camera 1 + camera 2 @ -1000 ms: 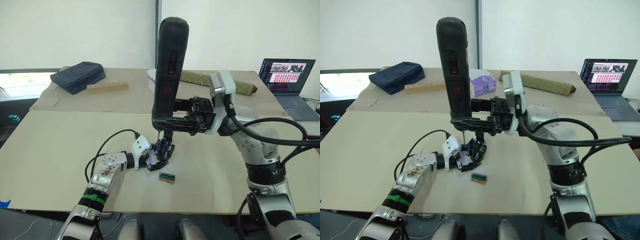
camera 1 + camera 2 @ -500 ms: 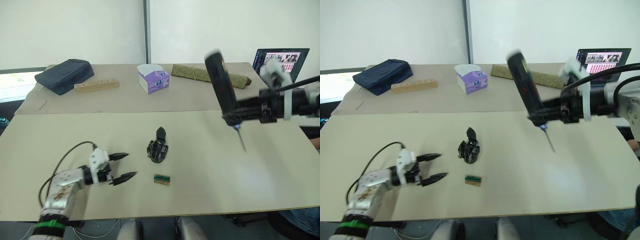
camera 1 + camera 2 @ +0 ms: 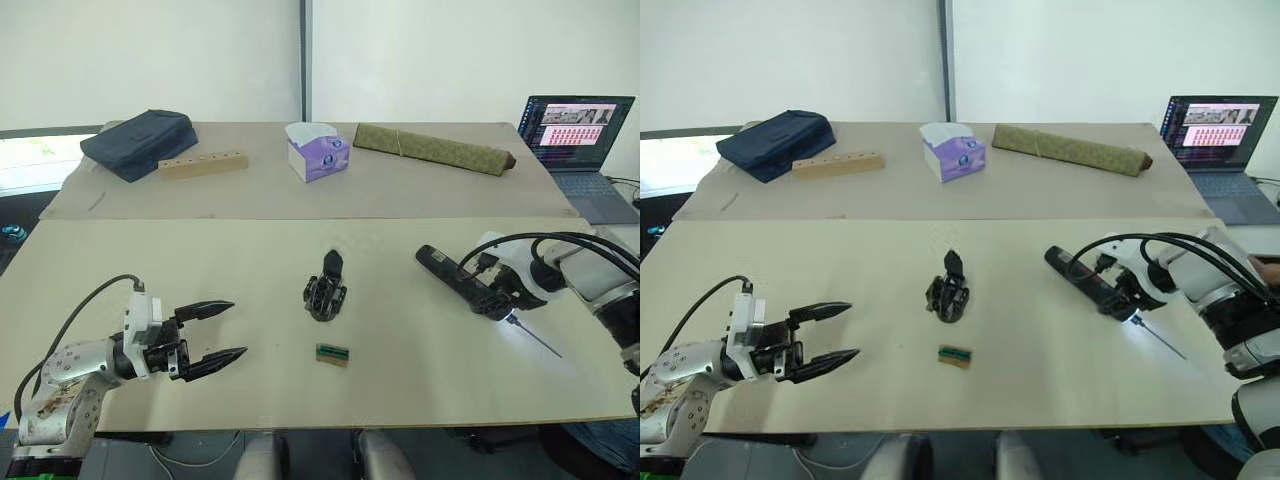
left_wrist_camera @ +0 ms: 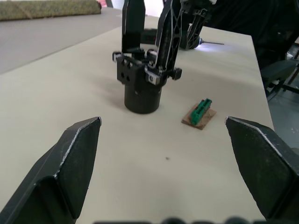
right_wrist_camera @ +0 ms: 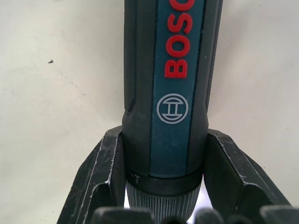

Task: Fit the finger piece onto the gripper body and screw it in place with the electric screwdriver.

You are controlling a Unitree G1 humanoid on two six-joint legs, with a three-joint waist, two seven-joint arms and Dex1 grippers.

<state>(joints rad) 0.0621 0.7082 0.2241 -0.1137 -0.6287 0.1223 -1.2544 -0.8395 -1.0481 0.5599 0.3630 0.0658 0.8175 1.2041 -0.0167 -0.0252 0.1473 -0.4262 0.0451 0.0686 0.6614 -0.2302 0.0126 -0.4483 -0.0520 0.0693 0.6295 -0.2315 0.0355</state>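
The gripper body (image 3: 325, 290) stands in the middle of the table. Two pointed black fingers (image 4: 168, 32) rise upright from it; one is the finger piece, and I cannot tell which. My left gripper (image 3: 232, 329) hovers open to the body's left, well apart from it. To the right, the electric screwdriver (image 3: 465, 283) lies low and slanted over the table, its thin bit (image 3: 535, 340) pointing toward the front right. My right gripper (image 5: 164, 135) is shut on the screwdriver's barrel near the chuck, one finger (image 5: 100, 182) on each side.
A small green-and-brown block (image 3: 333, 353) lies just in front of the gripper body. Along the back of the table are a navy bag (image 3: 140, 143), a wooden block with holes (image 3: 203, 163), a tissue box (image 3: 318, 150), a rolled green mat (image 3: 432, 148) and a laptop (image 3: 580, 130).
My left gripper let go of the gripper body and drew back left, open. My right arm swung the screwdriver off the body, out to the right and down to the table.
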